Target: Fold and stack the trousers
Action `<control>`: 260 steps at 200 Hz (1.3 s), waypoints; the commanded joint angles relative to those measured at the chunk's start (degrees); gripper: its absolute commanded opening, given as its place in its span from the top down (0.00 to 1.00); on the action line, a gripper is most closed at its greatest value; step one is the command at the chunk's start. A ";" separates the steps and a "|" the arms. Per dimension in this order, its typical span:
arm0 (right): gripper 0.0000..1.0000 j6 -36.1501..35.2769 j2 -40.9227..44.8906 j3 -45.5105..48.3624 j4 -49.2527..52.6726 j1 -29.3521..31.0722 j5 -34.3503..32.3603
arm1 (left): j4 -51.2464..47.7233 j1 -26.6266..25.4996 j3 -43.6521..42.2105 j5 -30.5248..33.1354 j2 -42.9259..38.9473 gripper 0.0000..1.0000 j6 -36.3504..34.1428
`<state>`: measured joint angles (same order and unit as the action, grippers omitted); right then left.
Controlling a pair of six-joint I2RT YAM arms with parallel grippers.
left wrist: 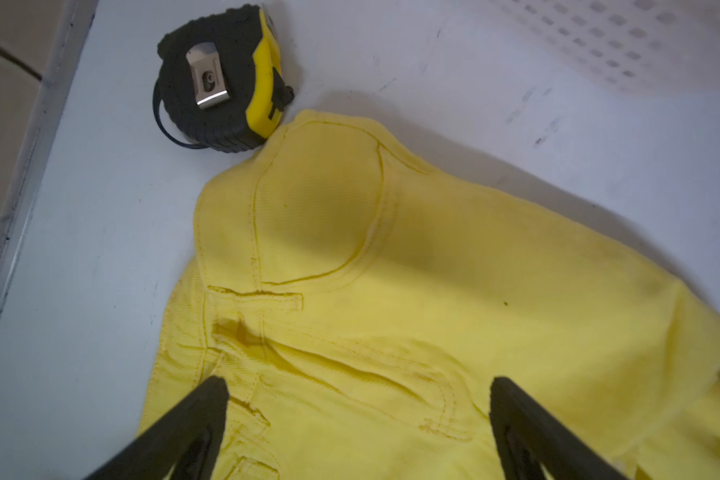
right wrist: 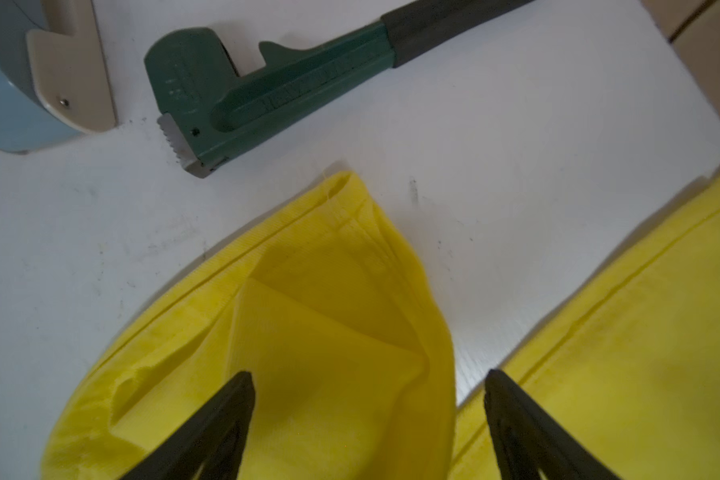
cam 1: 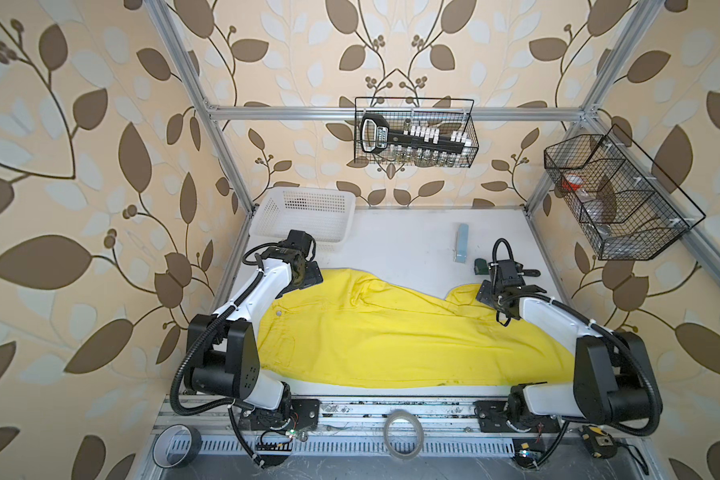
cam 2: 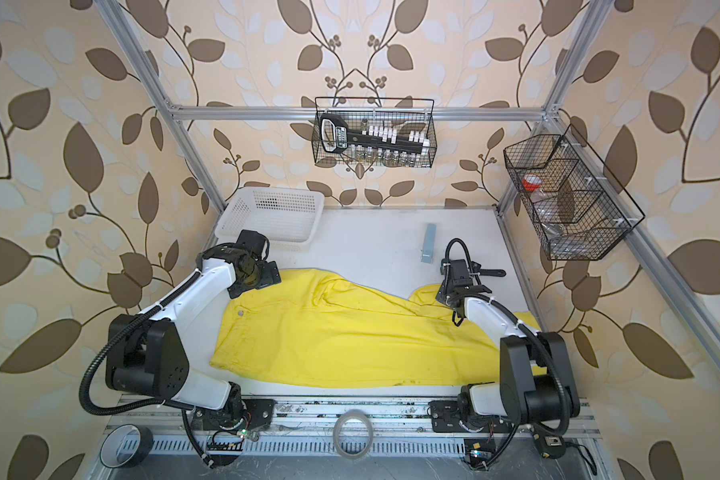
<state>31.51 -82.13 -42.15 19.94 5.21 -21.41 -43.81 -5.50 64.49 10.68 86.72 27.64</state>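
Note:
The bright yellow trousers (cam 1: 391,332) (cam 2: 350,332) lie spread flat across the white table in both top views, waist to the left and legs running right. My left gripper (left wrist: 358,384) hangs open just above the far waist corner, with the pocket seams and a belt loop between its fingers (left wrist: 208,399). In a top view it sits at the trousers' far left end (cam 1: 306,277). My right gripper (right wrist: 368,376) is open above the crumpled end of a leg (right wrist: 341,291), at the trousers' far right (cam 1: 489,296). Neither one holds cloth.
A white basket (cam 1: 308,216) stands at the back left. A black-and-yellow tape measure (left wrist: 221,79) touches the waist corner. A green pipe wrench (right wrist: 267,95) and a blue-and-beige object (cam 1: 461,243) lie beyond the leg end. Tape rolls (cam 1: 403,434) lie on the front rail.

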 commanded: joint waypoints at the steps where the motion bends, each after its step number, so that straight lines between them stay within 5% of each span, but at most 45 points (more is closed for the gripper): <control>1: 0.11 -8.76 -4.69 -4.08 -3.35 0.85 0.30 | 0.09 1.60 2.83 -1.15 2.15 0.01 3.00; 85: 0.04 -10.91 -17.85 -13.28 3.51 6.22 0.92 | 0.91 1.89 9.61 2.31 12.92 0.01 14.98; 128: 0.17 -10.94 -18.43 -12.55 4.16 5.56 2.39 | 2.51 1.87 8.94 2.70 16.20 0.04 16.66; 187: 0.78 -9.54 -13.10 -7.83 2.09 2.97 3.39 | 5.18 1.81 3.31 -0.93 12.71 0.50 15.38; 219: 1.00 -9.10 -11.24 -7.57 1.85 0.48 5.82 | 5.22 1.76 2.31 -2.22 10.46 0.84 14.16; 234: 1.00 -8.85 -9.36 -6.99 1.98 -0.96 6.26 | 5.14 1.81 2.22 -2.88 9.61 1.00 13.71; 260: 1.00 -7.78 -2.37 -5.25 2.34 -4.31 7.49 | 3.99 1.80 2.52 -2.64 7.23 1.00 12.91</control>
<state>22.70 -90.76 -49.01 20.99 3.33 -15.22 -38.48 -3.70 66.96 7.99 98.21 41.71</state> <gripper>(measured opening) 0.062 0.055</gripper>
